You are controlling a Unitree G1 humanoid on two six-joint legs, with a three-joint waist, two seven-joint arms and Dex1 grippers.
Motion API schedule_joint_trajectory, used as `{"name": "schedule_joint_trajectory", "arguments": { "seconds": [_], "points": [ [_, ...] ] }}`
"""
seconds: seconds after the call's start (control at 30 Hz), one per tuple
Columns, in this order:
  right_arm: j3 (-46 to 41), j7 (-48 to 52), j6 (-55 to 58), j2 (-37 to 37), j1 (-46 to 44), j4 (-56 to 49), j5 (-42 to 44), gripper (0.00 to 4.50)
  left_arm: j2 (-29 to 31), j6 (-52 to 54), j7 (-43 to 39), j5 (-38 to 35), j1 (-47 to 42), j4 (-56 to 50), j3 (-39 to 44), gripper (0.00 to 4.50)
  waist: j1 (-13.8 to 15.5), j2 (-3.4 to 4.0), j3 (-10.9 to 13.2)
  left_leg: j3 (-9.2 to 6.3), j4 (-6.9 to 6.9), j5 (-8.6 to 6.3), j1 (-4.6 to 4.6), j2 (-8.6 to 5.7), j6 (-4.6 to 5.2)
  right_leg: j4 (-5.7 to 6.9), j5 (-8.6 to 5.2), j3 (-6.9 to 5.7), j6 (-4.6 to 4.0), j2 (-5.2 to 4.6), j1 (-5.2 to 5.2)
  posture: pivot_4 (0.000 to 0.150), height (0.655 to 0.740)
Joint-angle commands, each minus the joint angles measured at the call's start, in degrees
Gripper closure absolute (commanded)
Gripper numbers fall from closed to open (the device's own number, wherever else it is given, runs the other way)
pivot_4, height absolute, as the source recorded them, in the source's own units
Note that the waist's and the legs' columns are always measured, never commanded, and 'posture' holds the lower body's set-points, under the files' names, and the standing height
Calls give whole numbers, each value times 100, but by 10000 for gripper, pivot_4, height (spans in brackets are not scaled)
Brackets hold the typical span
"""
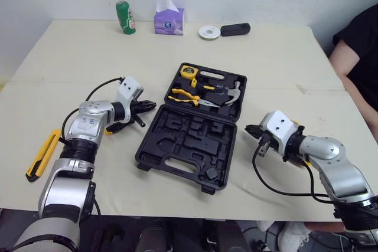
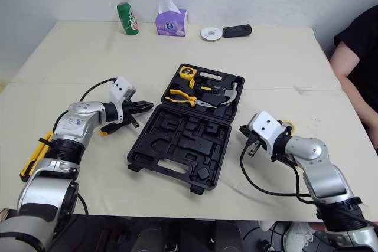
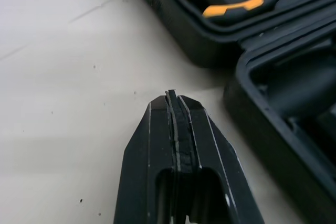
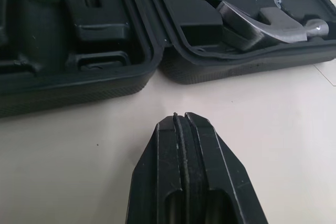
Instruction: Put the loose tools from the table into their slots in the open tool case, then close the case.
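Left gripper (image 1: pixel 150 107): fingers pressed together, nothing between them, tip just off the left edge of the tool case (image 1: pixel 155 146). A black-and-orange hand tool (image 1: pixel 123 125) lies on the worktop (image 1: pixel 88 51) under that arm, outside the case. Further left, near the worktop edge, a yellow-and-black utility knife (image 1: pixel 42 154) is also loose.

The case lies open flat at mid-worktop. Its near half shows bare moulded slots. The far half holds a yellow tape measure (image 1: pixel 189 71) in its left corner, yellow-handled pliers (image 1: pixel 186 95) below that, and a claw hammer (image 1: pixel 233 92) at right with its steel head toward the case's right edge. A small yellow-and-black piece (image 1: pixel 208 87) sits between the pliers and hammer; can't tell what it is.

Right gripper (image 1: pixel 250 128): fingers closed on each other, empty, pointing at the case's right side, close but apart.

Along the back edge are a green can (image 1: pixel 124 17), a purple tissue box (image 1: pixel 169 20), a white disc (image 1: pixel 209 32) and a black device (image 1: pixel 235 29). The print on the can and box is too small to read. A person's arm (image 1: pixel 357 57) is at far right.
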Motion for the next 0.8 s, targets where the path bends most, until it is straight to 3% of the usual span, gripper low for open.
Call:
{"name": "schedule_joint_trajectory", "arguments": {
  "seconds": [0.03, 0.57, 0.8],
  "points": [
    [171, 19, -186, 18, -182, 38, -279, 44492, -80, -220, -129, 103, -295, 255, 12, 45000, 3, 0, 0, 0, 2, 0, 0, 0, 0, 0, 0, 0, 0, -1, 1, 1500, 7400],
    [497, 123, -695, 316, -564, 762, -677, 44492, -561, -797, -272, 341, -580, 926, 37, 45000, 10, -2, 1, -3, 3, 0, -2, -2, 1, 1, 0, -3, 0, -2, 1, 1500, 7400],
    [559, 234, -1297, 407, -754, 1161, -823, 44492, -443, -1045, -866, 345, -305, 383, -46, 45000, 1, -2, 1, -4, 3, 0, -3, -1, 2, 0, 0, -6, 1, -2, 2, 1500, 7400]
  ]
}}
